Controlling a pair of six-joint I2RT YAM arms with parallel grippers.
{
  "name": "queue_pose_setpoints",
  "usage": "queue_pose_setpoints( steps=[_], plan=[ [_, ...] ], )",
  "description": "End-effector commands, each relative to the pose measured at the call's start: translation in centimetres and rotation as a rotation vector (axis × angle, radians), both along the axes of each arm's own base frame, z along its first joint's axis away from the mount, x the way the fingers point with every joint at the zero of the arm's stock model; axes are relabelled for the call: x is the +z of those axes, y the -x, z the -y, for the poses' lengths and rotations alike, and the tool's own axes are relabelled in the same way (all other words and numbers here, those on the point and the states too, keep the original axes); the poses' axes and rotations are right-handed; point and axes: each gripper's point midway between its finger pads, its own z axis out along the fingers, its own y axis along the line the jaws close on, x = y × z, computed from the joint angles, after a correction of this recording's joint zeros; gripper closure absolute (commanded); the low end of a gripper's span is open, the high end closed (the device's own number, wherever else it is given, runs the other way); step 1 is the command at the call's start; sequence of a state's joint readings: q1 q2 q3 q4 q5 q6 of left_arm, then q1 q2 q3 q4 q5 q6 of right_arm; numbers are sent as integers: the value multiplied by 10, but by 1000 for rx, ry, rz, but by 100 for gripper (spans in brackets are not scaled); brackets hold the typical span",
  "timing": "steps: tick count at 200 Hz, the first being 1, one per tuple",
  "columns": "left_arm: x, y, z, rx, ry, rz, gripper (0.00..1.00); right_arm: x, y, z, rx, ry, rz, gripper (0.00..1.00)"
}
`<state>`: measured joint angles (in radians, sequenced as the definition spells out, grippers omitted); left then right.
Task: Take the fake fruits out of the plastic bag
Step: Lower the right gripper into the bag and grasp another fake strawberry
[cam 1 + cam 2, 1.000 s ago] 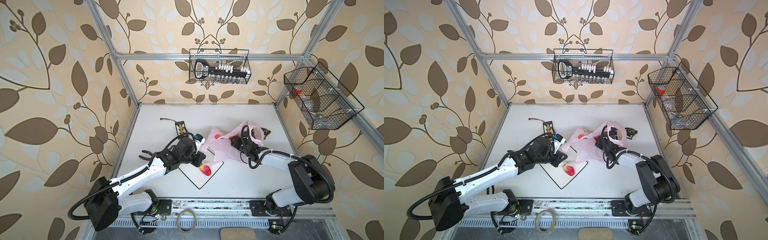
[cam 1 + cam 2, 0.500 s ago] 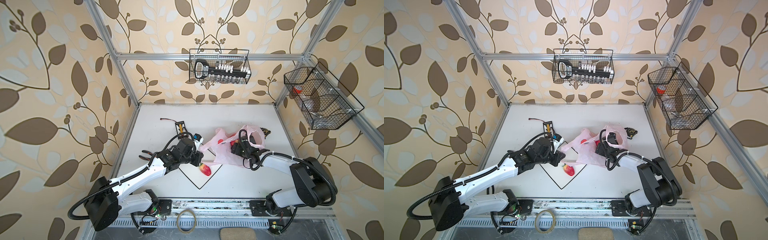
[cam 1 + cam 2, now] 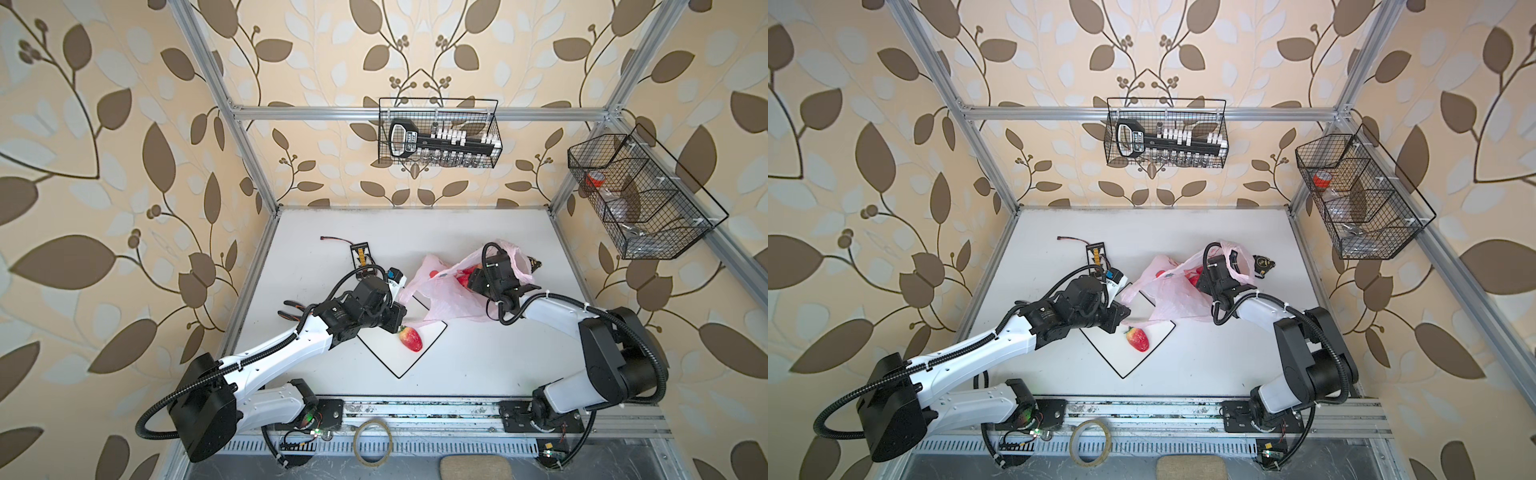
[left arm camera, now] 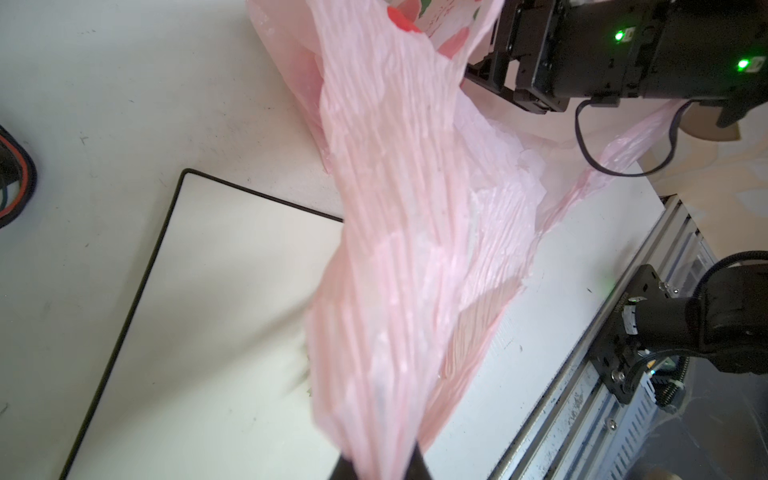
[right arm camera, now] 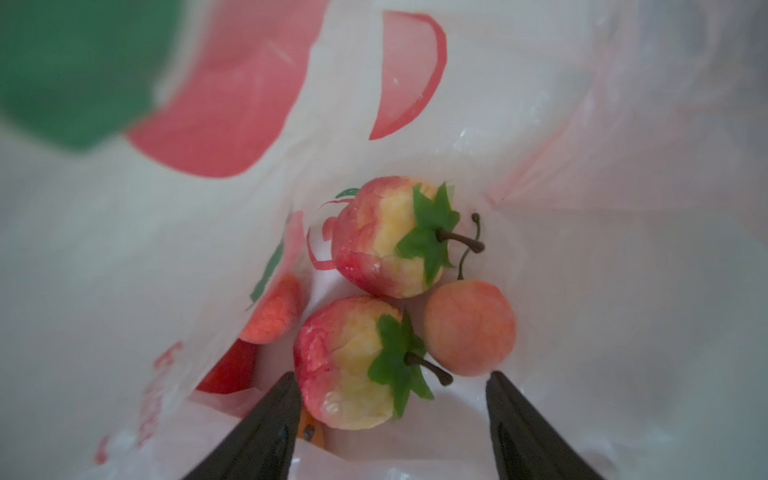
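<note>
**Operator:** What was the condition of the left hand (image 4: 376,468)?

**Technician:** It was clamped on a gathered fold of the plastic bag (image 4: 415,208). The pink film fanned out from between its tips.

**Operator:** Was anything out of the bag?

**Technician:** Yes. In a top view, one fake fruit (image 3: 411,338) lay on the plate (image 3: 399,361), just beside the left hand's tips and not touching them.

**Operator:** Where was the bag?

**Technician:** It lay on the surface (image 3: 332,249) between the two hands, with one edge overlapping the plate.

**Operator:** And the right hand (image 5: 392,376)?

**Technician:** It was inside the bag's mouth with its fingers (image 5: 266,428) spread wide, gripping nothing. A strawberry-like fruit (image 5: 349,365) lay between the fingers, close against one and clear of the other. Just ahead of the tips lay a second strawberry-like fruit (image 5: 386,241) and a round pinkish ball (image 5: 469,328). All three touched. A further red piece (image 5: 274,316) showed to one side, half hidden behind a fold.
</note>
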<state>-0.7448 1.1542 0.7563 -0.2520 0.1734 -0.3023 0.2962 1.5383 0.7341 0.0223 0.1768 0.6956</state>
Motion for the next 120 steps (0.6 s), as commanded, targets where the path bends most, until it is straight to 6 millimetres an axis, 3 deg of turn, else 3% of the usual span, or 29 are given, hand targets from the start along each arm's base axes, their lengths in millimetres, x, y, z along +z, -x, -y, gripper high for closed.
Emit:
queue_pose_setpoints(
  steps=[1, 61, 120],
  plan=[
    [13, -9, 1, 18, 17, 33, 100, -4, -8, 1, -29, 2, -7, 30],
    [10, -8, 1, 20, 17, 27, 100, -14, -24, -14, 26, -20, -25, 21],
    [7, -8, 4, 12, 20, 15, 100, 12, -46, -37, 65, -138, 81, 19]
  ],
)
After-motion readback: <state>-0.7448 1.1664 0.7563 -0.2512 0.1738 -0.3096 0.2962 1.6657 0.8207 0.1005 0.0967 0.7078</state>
